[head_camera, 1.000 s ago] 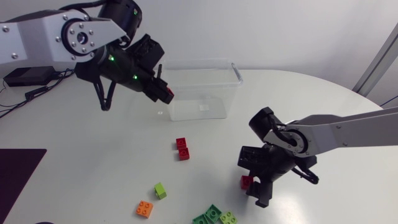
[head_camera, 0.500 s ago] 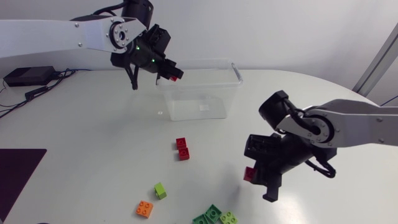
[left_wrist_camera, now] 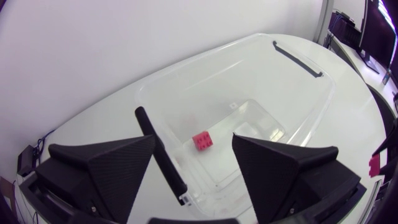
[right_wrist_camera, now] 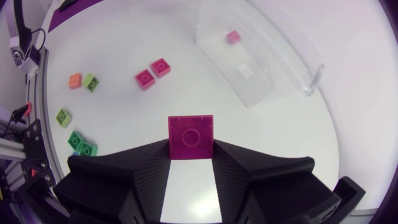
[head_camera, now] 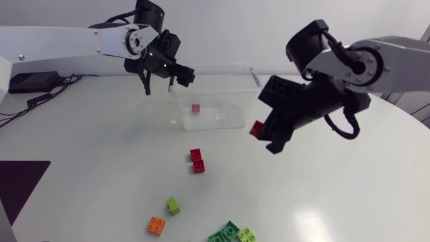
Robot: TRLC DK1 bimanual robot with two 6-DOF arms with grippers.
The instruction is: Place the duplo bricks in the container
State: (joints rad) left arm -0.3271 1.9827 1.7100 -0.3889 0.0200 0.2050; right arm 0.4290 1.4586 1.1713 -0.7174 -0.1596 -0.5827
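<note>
Clear container (head_camera: 232, 79) upright at far centre of white table (head_camera: 101, 154), open-topped, one pink brick (head_camera: 195, 108) lying on its floor toward the left end. Left gripper (head_camera: 180, 78) above the container's far left corner, fingers spread, nothing between them; from its wrist camera, pink brick straight below the gap. Magenta brick (right_wrist_camera: 190, 134) pinched from both sides by right gripper (head_camera: 267, 136), held in the air off the container's near right corner, apart from it. On the table nearer: two separate red bricks near of the container, well apart from it; lime brick (head_camera: 173, 206) and orange brick (head_camera: 156, 225) further near and left, close together, not touching; green bricks (head_camera: 232, 234) bunched at the near edge, right of the orange one. Surface plain matte white, rounded edge on the right. Dark mat (head_camera: 20, 181) at the near left edge. Black box (head_camera: 30, 82) with cables at far left, under the left arm.
</note>
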